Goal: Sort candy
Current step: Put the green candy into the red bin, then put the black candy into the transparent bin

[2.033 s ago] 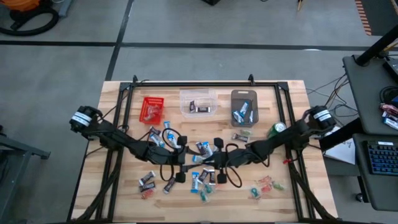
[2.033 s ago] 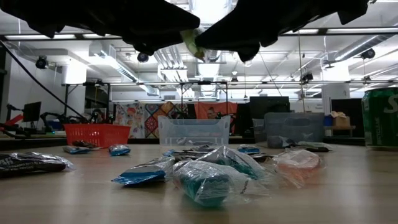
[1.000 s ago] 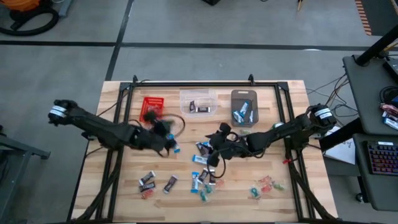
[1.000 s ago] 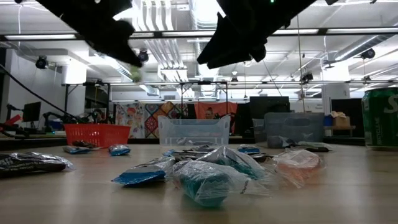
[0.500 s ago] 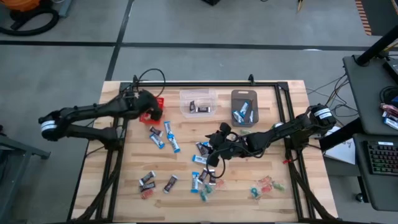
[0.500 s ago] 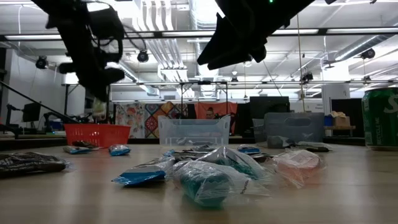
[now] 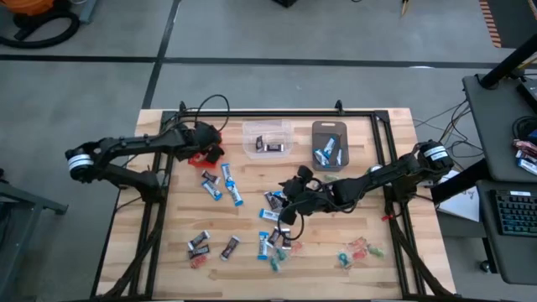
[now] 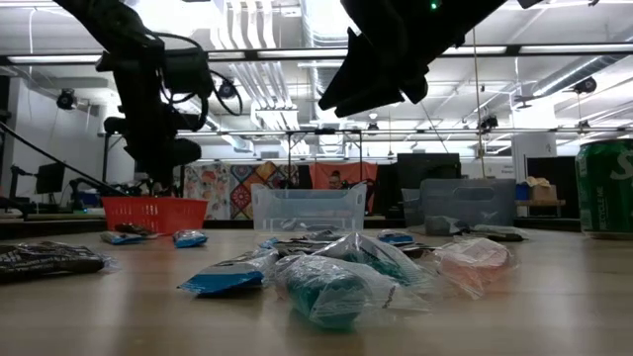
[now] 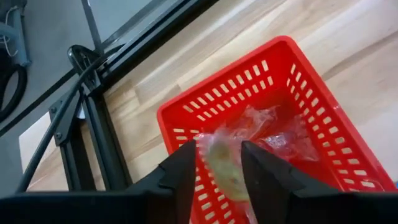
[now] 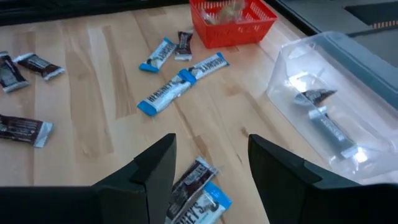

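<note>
Hovering over the red bin (image 9: pixel 292 118) at the table's 11 o'clock corner, the left gripper (image 9: pixel 217 163) has its two dark fingers parted around a pale clear-wrapped sweet (image 9: pixel 225 169) that sits between them; clear wrappers with red pieces lie in the bin beneath. Whether the fingers press the sweet cannot be told. The right gripper (image 10: pixel 208 163) hangs with its fingers partly open and empty above the middle of the wooden table (image 7: pixel 168 260), over blue-and-white bars (image 10: pixel 198 200). More blue-and-white and dark wrapped candy (image 7: pixel 220 180) is scattered from the table's centre toward 7 o'clock, with red and green sweets (image 7: pixel 359 249) toward 5 o'clock. At 12 o'clock stands a clear bin (image 7: pixel 267 130) holding dark candy; a grey bin (image 7: pixel 329 128) just beside it at 1 o'clock holds blue-and-white pieces. A green can (image 7: pixel 374 174) stands at 3 o'clock.
</note>
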Robot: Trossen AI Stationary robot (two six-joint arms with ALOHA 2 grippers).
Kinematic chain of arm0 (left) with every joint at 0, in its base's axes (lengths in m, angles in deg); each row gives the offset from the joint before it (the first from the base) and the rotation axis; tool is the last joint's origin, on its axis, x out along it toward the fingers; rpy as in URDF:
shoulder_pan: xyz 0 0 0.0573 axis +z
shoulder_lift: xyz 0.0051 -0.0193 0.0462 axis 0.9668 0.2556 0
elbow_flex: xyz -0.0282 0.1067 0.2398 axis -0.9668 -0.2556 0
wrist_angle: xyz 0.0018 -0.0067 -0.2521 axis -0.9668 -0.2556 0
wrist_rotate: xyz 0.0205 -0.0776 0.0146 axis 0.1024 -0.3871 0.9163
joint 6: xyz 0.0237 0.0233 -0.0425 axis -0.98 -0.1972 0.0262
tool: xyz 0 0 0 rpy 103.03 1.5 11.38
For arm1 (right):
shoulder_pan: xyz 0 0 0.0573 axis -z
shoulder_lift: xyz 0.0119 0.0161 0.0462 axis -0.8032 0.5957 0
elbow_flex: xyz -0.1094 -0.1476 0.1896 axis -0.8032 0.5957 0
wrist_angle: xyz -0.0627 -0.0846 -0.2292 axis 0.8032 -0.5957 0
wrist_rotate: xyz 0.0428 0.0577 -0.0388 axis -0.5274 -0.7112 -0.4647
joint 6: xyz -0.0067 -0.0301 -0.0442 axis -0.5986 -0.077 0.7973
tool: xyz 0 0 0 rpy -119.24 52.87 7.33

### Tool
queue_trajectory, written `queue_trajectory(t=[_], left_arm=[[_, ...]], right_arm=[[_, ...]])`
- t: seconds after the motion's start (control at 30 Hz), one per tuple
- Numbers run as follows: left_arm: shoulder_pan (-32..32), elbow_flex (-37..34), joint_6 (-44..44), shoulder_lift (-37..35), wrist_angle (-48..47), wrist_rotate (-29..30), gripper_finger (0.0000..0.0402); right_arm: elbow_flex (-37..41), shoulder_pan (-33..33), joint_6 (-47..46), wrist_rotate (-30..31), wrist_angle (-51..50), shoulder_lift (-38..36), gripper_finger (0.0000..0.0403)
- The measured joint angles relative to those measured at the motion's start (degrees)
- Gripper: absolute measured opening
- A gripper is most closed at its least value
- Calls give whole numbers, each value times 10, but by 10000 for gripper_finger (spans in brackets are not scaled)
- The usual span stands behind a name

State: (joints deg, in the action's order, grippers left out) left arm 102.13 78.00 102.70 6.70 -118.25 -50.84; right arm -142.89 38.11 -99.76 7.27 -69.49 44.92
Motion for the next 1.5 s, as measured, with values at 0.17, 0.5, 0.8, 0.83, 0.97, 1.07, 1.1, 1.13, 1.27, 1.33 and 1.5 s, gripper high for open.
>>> queue_trajectory(t=[0.17, 0.5, 0.8, 0.83, 0.97, 1.07, 1.1, 1.13, 1.27, 1.33, 1.5], left_arm=[[-20, 1, 0, -11, 2, -6, 138], [-164, 1, -17, -46, 115, -41, 144], [-320, 1, -170, -39, 302, -48, 144], [-332, 1, -183, -38, 313, -48, 144], [-360, 1, -199, -36, 320, -48, 144], [-365, -2, -190, -36, 321, -47, 144], [-365, -4, -185, -36, 320, -47, 144], [-365, -5, -182, -36, 320, -47, 144], [-365, -8, -180, -36, 321, -46, 144], [-365, -9, -180, -36, 322, -46, 144], [-365, -10, -180, -36, 333, -46, 144]], right_arm=[[0, -2, -37, -51, -17, 0, 189], [0, -11, -182, -215, -145, -2, 189], [2, -13, -265, -164, -364, -3, 187], [4, -13, -266, -137, -391, -2, 184], [23, -7, -267, -104, -443, -1, 161], [48, -2, -263, -104, -443, -1, 138], [57, -2, -261, -104, -441, -1, 130], [66, -2, -255, -101, -438, -1, 121], [96, -7, -249, -46, -407, -10, 78], [112, -9, -253, -7, -386, -18, 53], [168, -8, -249, 22, -301, -48, 12]])
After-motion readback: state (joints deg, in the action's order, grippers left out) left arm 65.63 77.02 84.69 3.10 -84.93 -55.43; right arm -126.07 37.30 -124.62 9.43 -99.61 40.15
